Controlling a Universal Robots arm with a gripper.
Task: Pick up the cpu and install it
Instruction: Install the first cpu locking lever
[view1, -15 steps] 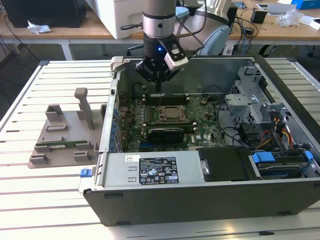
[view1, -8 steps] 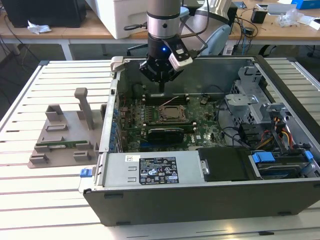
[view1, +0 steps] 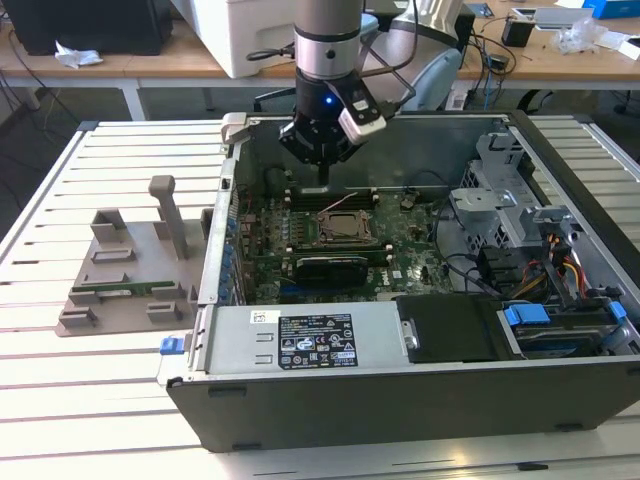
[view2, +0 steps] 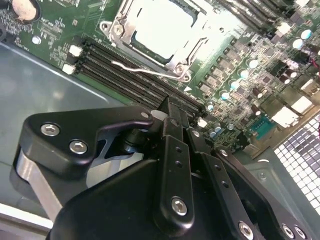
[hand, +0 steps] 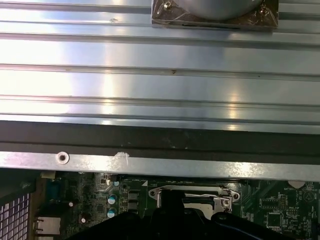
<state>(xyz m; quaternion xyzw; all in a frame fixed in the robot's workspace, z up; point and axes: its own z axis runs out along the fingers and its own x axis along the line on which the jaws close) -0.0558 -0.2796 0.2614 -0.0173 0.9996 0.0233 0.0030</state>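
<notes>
1. The pincer (view1: 322, 172) is black, on a grey arm (view1: 327, 30) showing a small blue light.
2. The cpu (view2: 161, 27) has a pale silvery top, inside a silver metal frame.
3. The motherboard (view1: 400, 262) is green with black slots.
4. The computer case (view1: 400, 400) is dark grey, with blue clips.
5. The counter (view1: 60, 400) is white and ribbed in stripes.
6. The holder (view1: 130, 270) is grey-beige.
</notes>
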